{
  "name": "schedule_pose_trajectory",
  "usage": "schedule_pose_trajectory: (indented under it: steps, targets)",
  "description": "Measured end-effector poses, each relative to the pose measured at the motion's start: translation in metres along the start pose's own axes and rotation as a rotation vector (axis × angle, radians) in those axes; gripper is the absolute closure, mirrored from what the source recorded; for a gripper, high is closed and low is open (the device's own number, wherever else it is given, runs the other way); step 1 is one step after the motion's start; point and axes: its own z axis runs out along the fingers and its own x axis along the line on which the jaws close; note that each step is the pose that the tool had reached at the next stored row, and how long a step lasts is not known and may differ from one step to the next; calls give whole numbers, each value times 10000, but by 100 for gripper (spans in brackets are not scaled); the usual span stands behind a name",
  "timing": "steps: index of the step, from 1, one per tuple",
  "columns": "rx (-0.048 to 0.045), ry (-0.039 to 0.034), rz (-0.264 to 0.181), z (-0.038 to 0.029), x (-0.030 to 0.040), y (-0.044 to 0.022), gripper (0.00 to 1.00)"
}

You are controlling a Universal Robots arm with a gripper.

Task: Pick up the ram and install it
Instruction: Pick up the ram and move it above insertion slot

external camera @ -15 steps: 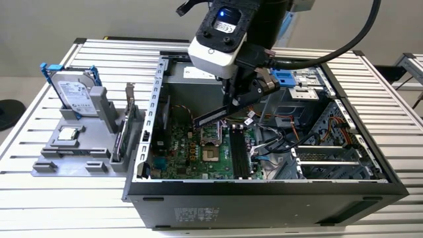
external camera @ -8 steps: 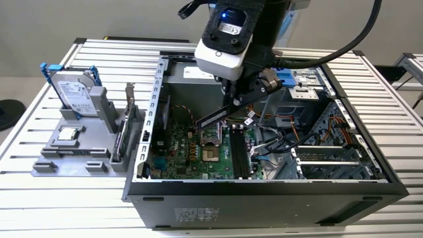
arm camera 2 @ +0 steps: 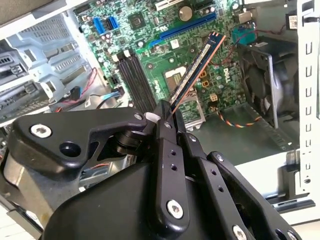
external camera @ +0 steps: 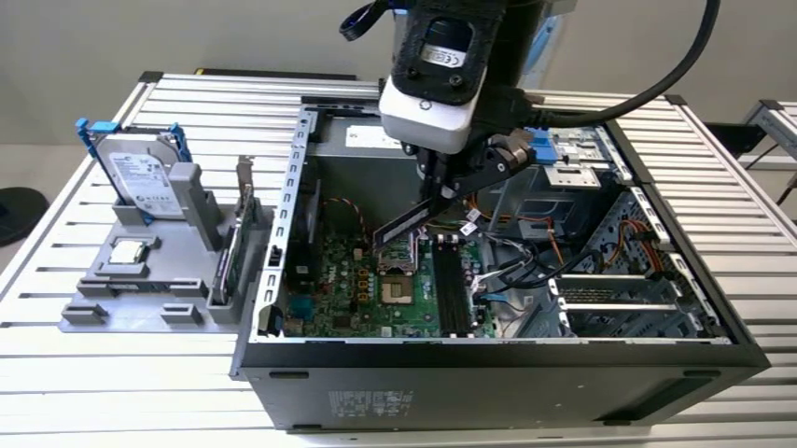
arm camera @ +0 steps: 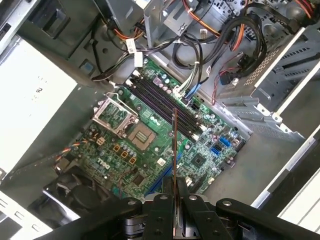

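End effector (external camera: 464, 185) was found clamped narrow on one short end of the ram (external camera: 409, 224), the fingers pressing its two flat faces. In the second wrist view the ram (arm camera 2: 197, 67) ran out from the fingertips as a thin edge-on strip, with most of its length unsupported beyond the grip.

Position: the ram hung in the air inside the open case (external camera: 498, 383), above the motherboard (external camera: 361, 289) and apart from it. It was not seated. The black slots (external camera: 451, 285) lay just beside and below its free end, with the CPU socket (external camera: 401, 287) next to them.

Orientation: in the exterior view the long axis was tilted, with the held end high and the free end dropping toward the exterior view's left and down at the board. In the first wrist view the ram (arm camera: 174, 150) showed as a narrow line pointing away from the end effector toward the slots (arm camera: 165, 105).

Handling, as judged: light, stiff and thin; fragile at the contact edge and at the mounted chips. A hold on the flat faces is sound, but an end grip leaves a long lever, so the ram could pivot between the fingers under side load.

Outside the case, a grey holder (external camera: 137, 299) with a hard drive (external camera: 140, 177) stood on the worktop (external camera: 125, 373).
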Motion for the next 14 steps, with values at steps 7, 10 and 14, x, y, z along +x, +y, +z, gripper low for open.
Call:
schedule_pose_trajectory:
  steps: [7,10,14]
  targets:
    - [-20,-7,-593,0,0,0,100]
    - [-28,-9,-840,0,0,0,100]
    - [-38,-13,-1160,0,0,0,100]
